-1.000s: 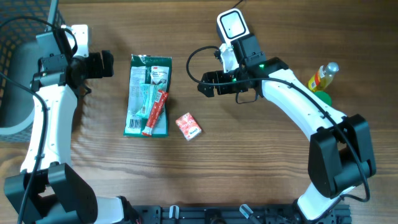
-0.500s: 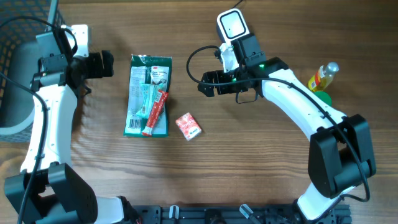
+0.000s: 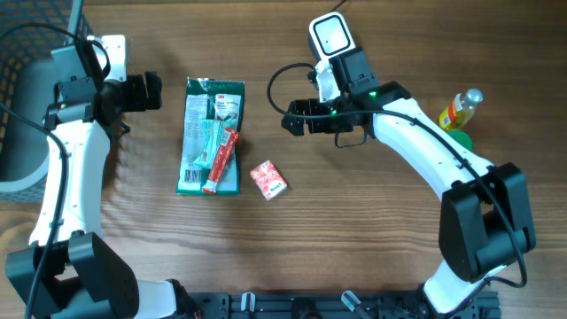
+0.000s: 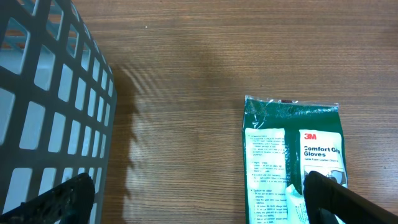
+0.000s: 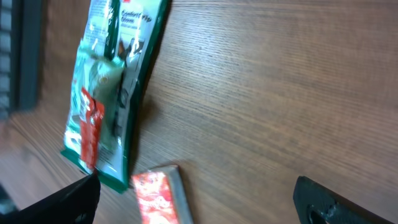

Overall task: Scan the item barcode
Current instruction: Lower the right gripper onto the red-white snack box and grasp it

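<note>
Far left: dark mesh basket at the desk edge; in the left wrist view its grid wall fills the left side.

Left fingers spread wide and empty, one tip at each bottom corner of the wrist view. They hover over bare wood between the basket and the glove packet and touch neither.

The packet lies flat on the desk, long side running away from the robot, green header at the far end. A red tube rests slantwise on its lower half. A small red box lies on bare wood just right of the packet's near corner, apart from it.

Right fingers also spread wide, holding nothing. From overhead they point left, toward the packet, with a gap of open desk between. The right wrist view takes in the packet, tube and box below.

A white-faced scanner sits at the far edge, just behind the right wrist.

Far right: yellow bottle, well apart from the items.
</note>
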Controlling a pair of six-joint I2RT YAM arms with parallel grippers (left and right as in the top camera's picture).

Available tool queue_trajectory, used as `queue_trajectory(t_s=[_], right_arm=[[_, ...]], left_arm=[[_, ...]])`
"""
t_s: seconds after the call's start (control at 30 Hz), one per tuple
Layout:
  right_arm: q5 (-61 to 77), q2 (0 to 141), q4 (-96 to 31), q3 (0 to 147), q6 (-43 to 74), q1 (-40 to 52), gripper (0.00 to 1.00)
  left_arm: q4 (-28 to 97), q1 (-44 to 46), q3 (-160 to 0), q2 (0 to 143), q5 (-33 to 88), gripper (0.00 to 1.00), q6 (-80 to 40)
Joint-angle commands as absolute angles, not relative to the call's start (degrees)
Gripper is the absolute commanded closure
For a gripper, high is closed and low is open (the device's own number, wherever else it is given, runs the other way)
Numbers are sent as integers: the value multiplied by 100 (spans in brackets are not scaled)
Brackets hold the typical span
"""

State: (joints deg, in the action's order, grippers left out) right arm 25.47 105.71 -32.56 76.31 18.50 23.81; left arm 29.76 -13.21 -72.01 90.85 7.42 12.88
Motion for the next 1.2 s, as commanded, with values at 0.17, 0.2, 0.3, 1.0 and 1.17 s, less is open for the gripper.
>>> queue_trajectory(t_s=[0.17, 0.2, 0.3, 1.0, 1.17], right_arm=[[2670, 10575, -3461, 7638, 2718, 2388, 24], [2720, 10575, -3468, 7638, 2512, 2408, 26], [2746, 10584, -3522, 7638, 1719, 2663, 31], [1439, 11157, -3728, 7636, 1369, 3933, 45], [1439, 11157, -3734, 7636, 1369, 3933, 44]], left_arm=[[2961, -1337, -7277, 9011, 810, 0, 1372], [2961, -1337, -7277, 9011, 810, 0, 1372], [2961, -1337, -7277, 9011, 810, 0, 1372], [2958, -1334, -7277, 9011, 808, 0, 1372], [2961, -1337, -7277, 9011, 808, 0, 1372]])
